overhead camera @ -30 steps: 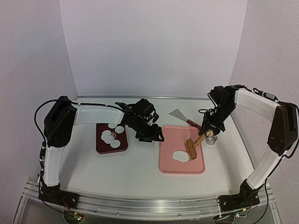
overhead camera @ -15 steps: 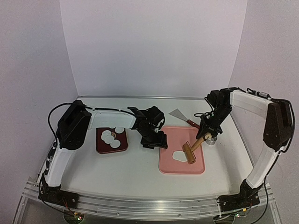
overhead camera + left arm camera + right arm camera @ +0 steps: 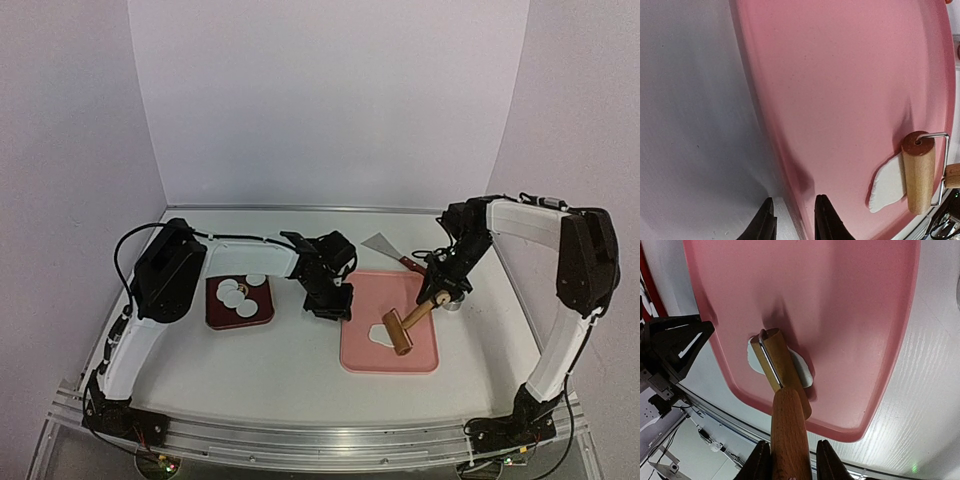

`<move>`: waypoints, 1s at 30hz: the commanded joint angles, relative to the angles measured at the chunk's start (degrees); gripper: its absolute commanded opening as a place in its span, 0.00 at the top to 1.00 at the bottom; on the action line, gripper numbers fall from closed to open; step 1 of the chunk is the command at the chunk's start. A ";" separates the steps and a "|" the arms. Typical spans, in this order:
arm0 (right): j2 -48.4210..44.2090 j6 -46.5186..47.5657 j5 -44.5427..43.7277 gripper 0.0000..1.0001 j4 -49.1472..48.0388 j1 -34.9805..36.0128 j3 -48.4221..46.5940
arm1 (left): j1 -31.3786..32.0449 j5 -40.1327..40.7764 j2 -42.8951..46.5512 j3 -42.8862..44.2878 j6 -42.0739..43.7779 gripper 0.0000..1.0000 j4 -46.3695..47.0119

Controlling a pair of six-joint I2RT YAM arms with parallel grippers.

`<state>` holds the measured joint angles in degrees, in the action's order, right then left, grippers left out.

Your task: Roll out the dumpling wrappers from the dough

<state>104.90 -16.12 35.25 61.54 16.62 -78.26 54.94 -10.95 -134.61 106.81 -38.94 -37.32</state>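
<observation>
Right pincer: it is pinching the wooden handle of the rolling pin, with one finger on each side.
Rolling pin: the round wooden part lies right across the dough and presses down on it.
Dough: a soft white patch that is flat but not round. It sits in the near half of the pink tray and pokes out on both sides of the roller.
Left pincer: it is low at the left edge of the pink tray. One finger is on the tabletop side and one is on the tray side, with the rim between them. The fingers are close together, but I cannot tell if they squeeze the rim or only sit beside it.
Dumpling wrappers: small round white discs lying on the dark red tray, to the left of the pink tray and apart from it.
Step now: I think this is the rolling step. The right arm makes the dough flat, and the left arm looks set to stop the tray from sliding.
Next move: I think the roller needs a soft, even push over the whole patch without slipping off it. The left pincer needs a firm hold on the rim first, or the tray may slide along with the roller.
</observation>
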 commanded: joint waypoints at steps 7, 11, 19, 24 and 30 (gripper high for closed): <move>5.08 -2.77 -7.19 1.00 -3.79 1.88 7.93 | 0.52 5.70 -4.55 0.18 1.46 1.00 -6.58; 4.42 -4.44 -10.90 1.00 -4.18 2.48 7.38 | 0.52 6.28 -5.04 1.35 1.97 1.00 -7.49; 0.37 0.86 -15.26 1.00 1.31 -5.90 5.60 | 0.35 8.68 -4.50 1.10 2.80 1.00 -8.23; 2.45 0.51 -13.37 1.00 0.53 -4.71 6.75 | 0.26 8.74 -4.50 1.59 3.55 1.00 -7.96; 6.49 -3.53 -12.46 1.00 -3.06 2.30 7.25 | 0.17 8.33 -4.32 1.63 4.06 1.00 -7.27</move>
<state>105.07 -16.66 39.34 59.32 14.39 -74.70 55.90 -6.83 -135.72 108.99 -37.27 -39.13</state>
